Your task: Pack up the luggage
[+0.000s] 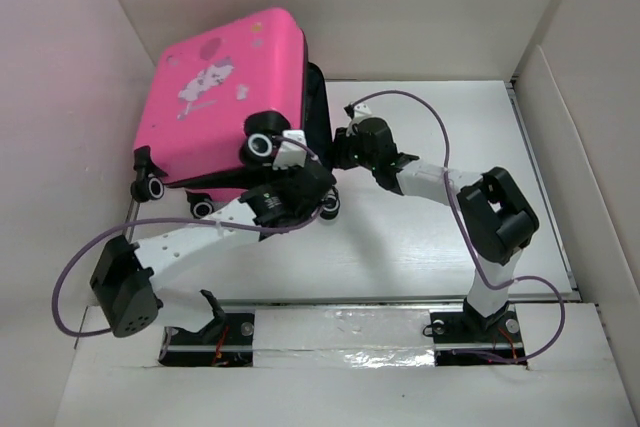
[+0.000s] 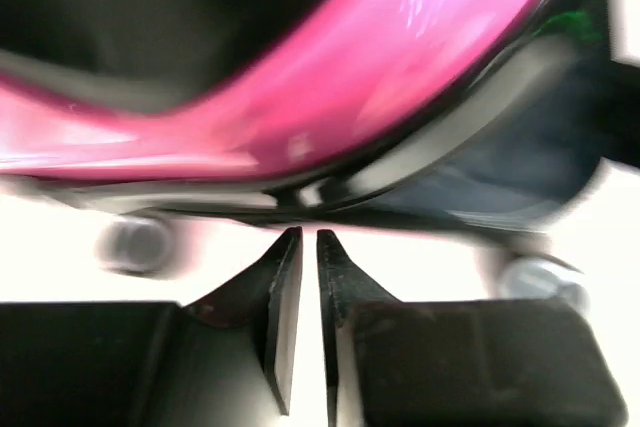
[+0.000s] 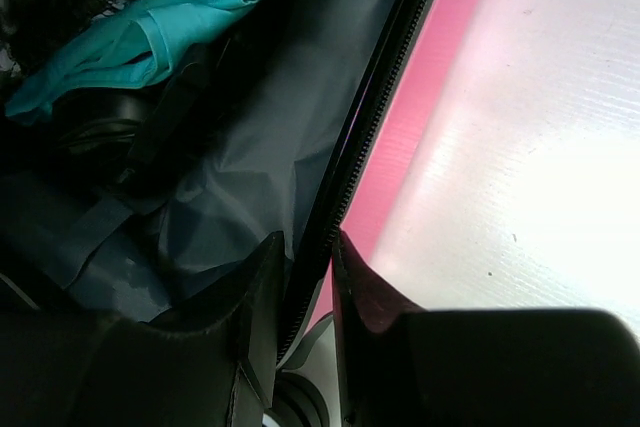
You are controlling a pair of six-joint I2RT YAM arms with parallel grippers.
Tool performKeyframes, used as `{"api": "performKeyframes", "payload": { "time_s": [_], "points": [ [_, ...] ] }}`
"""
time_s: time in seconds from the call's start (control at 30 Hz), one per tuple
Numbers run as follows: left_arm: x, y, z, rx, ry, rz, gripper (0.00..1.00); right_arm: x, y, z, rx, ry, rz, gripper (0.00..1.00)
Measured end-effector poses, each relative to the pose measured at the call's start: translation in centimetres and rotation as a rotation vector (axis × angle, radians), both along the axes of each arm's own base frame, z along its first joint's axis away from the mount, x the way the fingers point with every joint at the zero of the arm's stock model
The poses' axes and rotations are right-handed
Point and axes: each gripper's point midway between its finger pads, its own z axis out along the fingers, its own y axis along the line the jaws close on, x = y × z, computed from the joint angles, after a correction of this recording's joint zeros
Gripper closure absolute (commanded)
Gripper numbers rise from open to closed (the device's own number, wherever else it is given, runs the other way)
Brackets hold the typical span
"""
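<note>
Right jaws clamp the luggage (image 1: 225, 97) rim; left jaws are nearly closed, empty.

blurred luggage (image 2: 330, 77) in left wrist view, teal cloth (image 3: 150, 27) cut by top edge of right wrist view, stickers (image 1: 205, 82) indistinct

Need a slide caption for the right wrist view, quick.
Right tool clamps the zippered rim of the pink luggage; grey lining and a teal garment inside.

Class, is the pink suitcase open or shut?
Partly open: the right wrist view looks past the luggage rim at grey lining and teal cloth inside.
</note>
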Motion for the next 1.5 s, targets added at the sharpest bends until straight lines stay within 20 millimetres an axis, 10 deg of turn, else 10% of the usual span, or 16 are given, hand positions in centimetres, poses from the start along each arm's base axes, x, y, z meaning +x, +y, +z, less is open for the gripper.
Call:
{"api": "performKeyframes", "payload": {
  "time_s": [0.1,0.23,0.47,0.63,0.83,1.0,1.13,1.3,1.5],
  "points": [
    [-0.8,-5.5,-1.9,-0.147,0.058,-0.135,0.54,-0.8,0.1,-0.2,0.009,0.005,0.001,1.0],
    [-2.0,-10.5,-0.4,-0.328,0.081,-0.294,0.41,-3.3,0.4,-0.2,0.03,0.013,0.012,1.0],
    [-2.0,-12.2,12.3,-0.649,-0.148,-0.424,0.37,-5.8,-2.1,-0.3,0.031,0.039,-0.033,1.0],
    [0.2,-3.4,18.7,-0.77,-0.368,-0.255,0.37,-8.0,-5.1,-0.4,0.031,0.047,-0.059,1.0],
    [2.4,9.5,19.5,-0.749,-0.547,0.093,0.37,-10.5,-8.4,-0.3,0.008,0.059,-0.091,1.0],
    [4.0,16.9,13.5,-0.738,-0.512,0.319,0.46,-11.1,-12.5,-0.5,0.015,0.064,-0.158,1.0],
    [3.5,19.4,3.0,-0.79,-0.341,0.446,0.52,-10.5,-16.0,-0.3,0.025,0.05,-0.24,1.0],
    [1.9,17.3,-5.5,-0.873,-0.161,0.447,0.56,-9.5,-16.9,-0.3,0.001,0.074,-0.26,1.0],
    [0.9,13.3,-8.8,-0.894,-0.103,0.347,0.58,-7.0,-17.7,-0.3,-0.028,0.116,-0.289,1.0]
  ]
}}
